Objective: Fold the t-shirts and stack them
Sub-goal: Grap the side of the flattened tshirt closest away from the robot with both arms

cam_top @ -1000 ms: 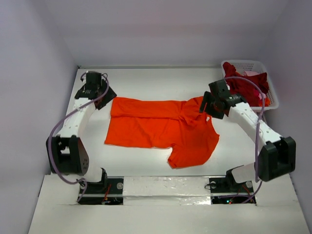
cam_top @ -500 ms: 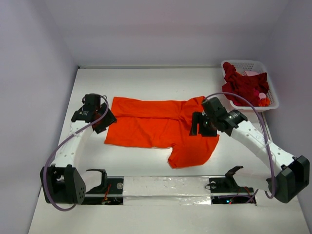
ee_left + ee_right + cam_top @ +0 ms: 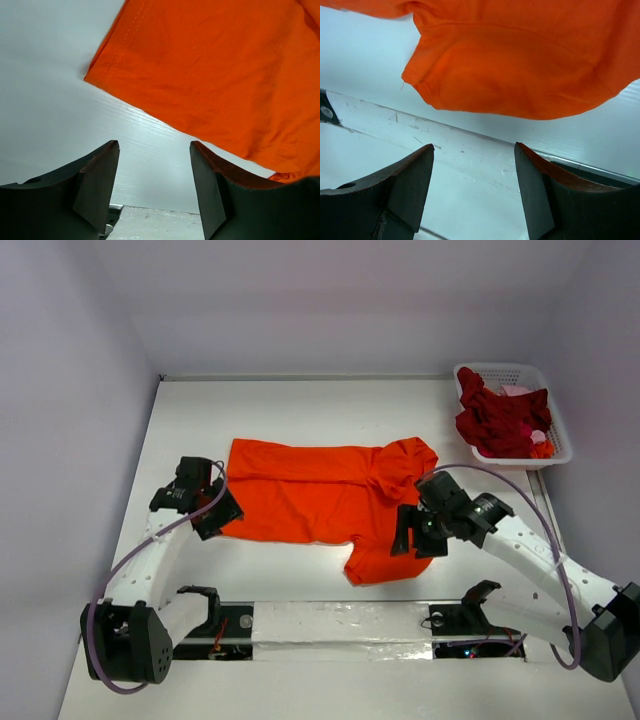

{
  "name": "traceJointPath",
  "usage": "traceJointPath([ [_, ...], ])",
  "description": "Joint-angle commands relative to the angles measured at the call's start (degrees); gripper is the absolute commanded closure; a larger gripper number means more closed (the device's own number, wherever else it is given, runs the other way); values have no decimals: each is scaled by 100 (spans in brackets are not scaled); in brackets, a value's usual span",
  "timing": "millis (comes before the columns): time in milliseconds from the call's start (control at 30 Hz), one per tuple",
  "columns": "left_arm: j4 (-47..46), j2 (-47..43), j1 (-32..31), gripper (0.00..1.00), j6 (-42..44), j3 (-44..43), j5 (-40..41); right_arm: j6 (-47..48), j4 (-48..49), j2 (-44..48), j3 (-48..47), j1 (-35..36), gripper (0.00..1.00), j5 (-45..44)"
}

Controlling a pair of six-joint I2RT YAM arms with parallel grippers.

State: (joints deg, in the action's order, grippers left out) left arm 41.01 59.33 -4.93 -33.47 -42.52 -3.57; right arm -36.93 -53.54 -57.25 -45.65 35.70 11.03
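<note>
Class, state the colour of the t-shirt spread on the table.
Bright orange t-shirt, clearest in the top external view.

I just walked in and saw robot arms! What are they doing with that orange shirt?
The robot seems ready to fold it. The orange t-shirt lies spread on the table. The left gripper is open at its near left corner, the right gripper open by its near sleeve. Neither holds anything. More shirts wait in the basket.

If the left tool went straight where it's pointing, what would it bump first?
Probably the white table, just short of the edge of the orange t-shirt; depth is hard to judge, so the left tool might catch the hem.
</note>
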Motion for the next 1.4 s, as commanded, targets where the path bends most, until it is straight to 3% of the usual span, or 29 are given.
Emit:
traceJointPath([
  [0,-14,-80,-26,45,-1,-28,6,-288,291,-40,205,103,29,364],
  [367,179,833,-26,48,7,-300,304,-508,1091,-910,294,569,29,444],
  [567,153,1133,-26,49,25,-722,639,-666,1003,-981,-31,648,30,-117],
  [867,345,1370,-26,49,253,-766,761,-895,1241,-1077,372,648,30,215],
  [1100,390,1652,-78,50,271,-828,797,-509,915,-1269,162,763,31,75],
  [1367,442,1985,-78,52,245,-924,1069,-710,1029,-1464,38,1000,31,-259],
])
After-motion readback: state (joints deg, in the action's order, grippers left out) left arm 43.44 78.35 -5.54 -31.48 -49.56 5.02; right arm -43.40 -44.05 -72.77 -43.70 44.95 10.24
